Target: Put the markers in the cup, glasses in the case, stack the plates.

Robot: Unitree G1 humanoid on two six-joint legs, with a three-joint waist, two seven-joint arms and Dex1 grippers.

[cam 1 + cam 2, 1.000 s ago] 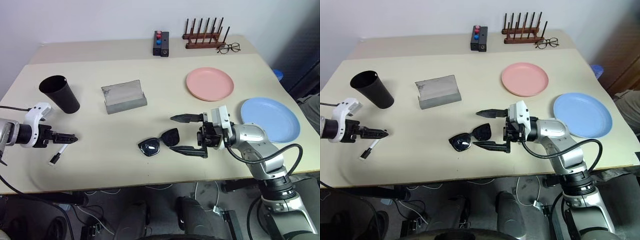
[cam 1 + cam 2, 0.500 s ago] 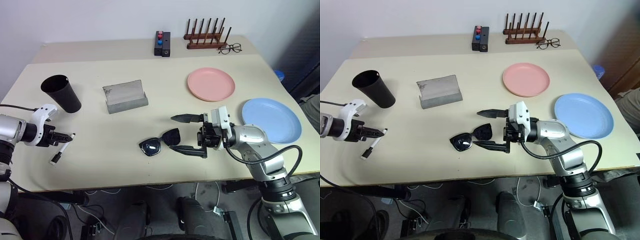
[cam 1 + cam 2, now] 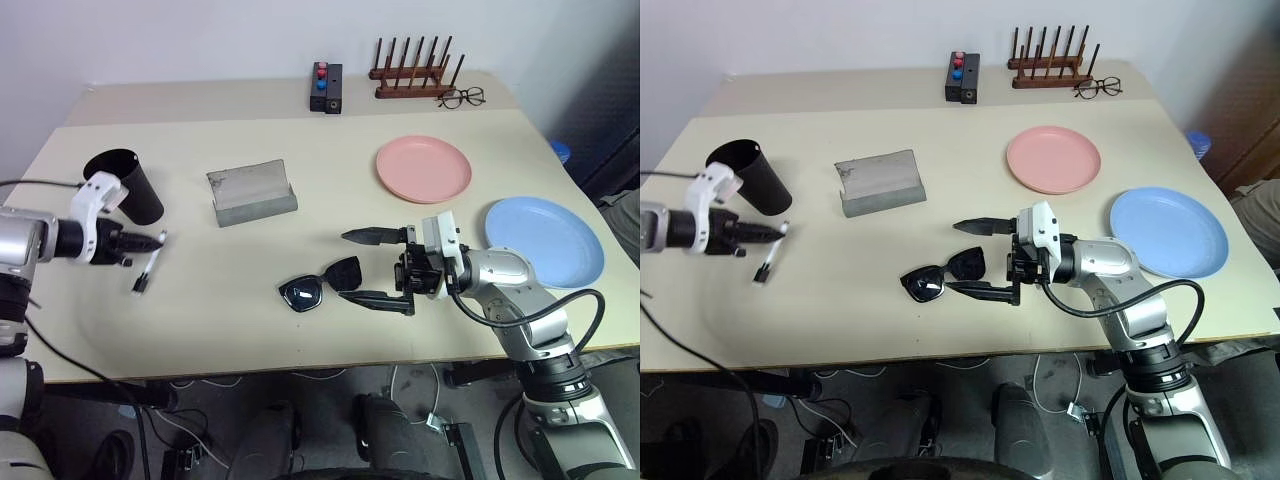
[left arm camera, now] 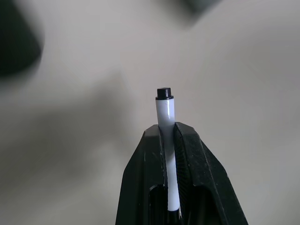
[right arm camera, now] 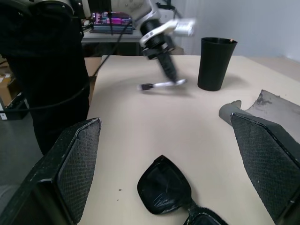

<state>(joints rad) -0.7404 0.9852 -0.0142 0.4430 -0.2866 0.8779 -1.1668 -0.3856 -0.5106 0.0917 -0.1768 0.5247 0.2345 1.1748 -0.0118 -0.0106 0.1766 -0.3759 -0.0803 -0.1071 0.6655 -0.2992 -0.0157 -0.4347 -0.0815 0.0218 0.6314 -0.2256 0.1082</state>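
The left end effector (image 3: 160,239) now pinches a marker (image 3: 148,268) it was only closing on a second ago, and has lifted it off the bench (image 3: 240,300) to just beside the cup (image 3: 128,186). A drop into it looks next. The right end effector (image 3: 370,268) stays spread wide beside the sunglasses (image 3: 320,284).

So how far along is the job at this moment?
Nothing finished yet. In hand: the left gripper is shut on one marker, lifted beside the cup. Left: sunglasses lie before the open right gripper, outside the case; pink plate and blue plate unstacked.
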